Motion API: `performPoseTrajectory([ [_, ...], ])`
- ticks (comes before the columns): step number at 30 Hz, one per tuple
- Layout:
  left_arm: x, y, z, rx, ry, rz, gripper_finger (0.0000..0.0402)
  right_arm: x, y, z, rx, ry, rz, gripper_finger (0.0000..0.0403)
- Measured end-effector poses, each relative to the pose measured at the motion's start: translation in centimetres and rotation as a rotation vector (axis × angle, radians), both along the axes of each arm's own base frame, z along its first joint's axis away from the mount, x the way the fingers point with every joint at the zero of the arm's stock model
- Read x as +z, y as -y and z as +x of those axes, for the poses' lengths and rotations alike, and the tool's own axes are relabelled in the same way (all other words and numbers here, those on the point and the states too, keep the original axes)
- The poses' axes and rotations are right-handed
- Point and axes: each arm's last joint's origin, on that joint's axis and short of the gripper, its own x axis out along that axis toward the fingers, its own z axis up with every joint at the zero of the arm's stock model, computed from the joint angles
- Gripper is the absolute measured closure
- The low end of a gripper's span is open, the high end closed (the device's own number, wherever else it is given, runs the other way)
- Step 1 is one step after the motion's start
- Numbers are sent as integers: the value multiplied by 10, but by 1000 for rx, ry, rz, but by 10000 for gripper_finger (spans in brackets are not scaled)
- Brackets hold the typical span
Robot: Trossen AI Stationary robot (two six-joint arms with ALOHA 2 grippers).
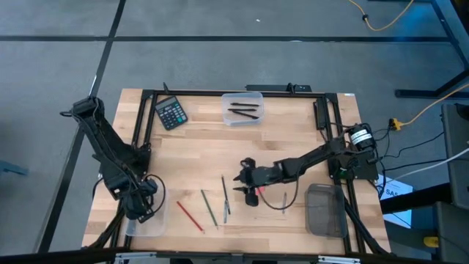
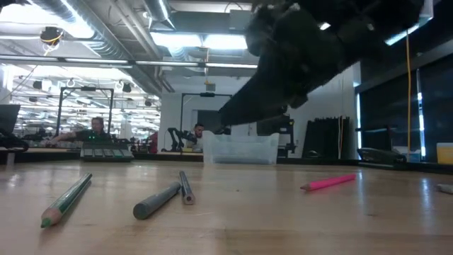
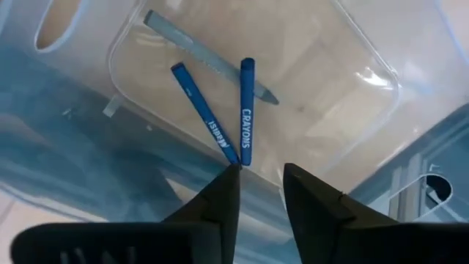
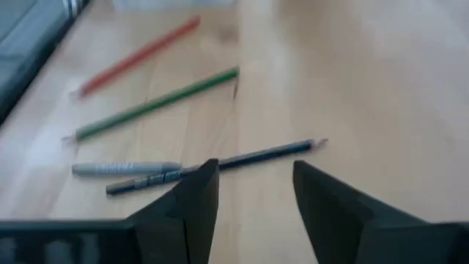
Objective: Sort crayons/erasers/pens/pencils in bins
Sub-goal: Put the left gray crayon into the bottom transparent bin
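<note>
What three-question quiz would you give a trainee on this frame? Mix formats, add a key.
1. True or false: the right gripper is carrying a pencil.
2. The left gripper hangs over a clear bin. How many sticks lie in it? A) none B) three C) six
3. Short answer: what black item sits near the table's far-left corner, and is not for sorting?

Key
1. False: its jaws are open and empty above the table.
2. B
3. The calculator.
</note>
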Motion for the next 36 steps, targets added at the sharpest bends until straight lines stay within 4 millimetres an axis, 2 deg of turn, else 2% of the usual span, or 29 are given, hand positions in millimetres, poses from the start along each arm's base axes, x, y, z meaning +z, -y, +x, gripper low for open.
performPoseTrajectory([
  [6, 4, -6, 8, 35, 19, -30, 300, -5, -21, 38, 236, -218, -187, 202],
  [9, 10, -6, 14, 5, 59, -48, 300, 3, -35, 50, 369, -283, -279, 202],
  [15, 34, -6, 31, -72, 234, -37, 301, 24, -56, 77, 545, -208, -332, 214],
  [18, 42, -9, 39, -94, 326, 6, 301, 19, -61, 89, 628, -194, -320, 221],
  [25, 43, -17, 46, -125, 357, 62, 301, -15, -64, 99, 766, -314, -315, 237],
  [31, 42, -23, 49, -144, 349, 89, 301, -16, -55, 99, 750, -357, -325, 262],
  [36, 42, -27, 53, -142, 370, 118, 301, -16, -39, 99, 708, -415, -324, 304],
])
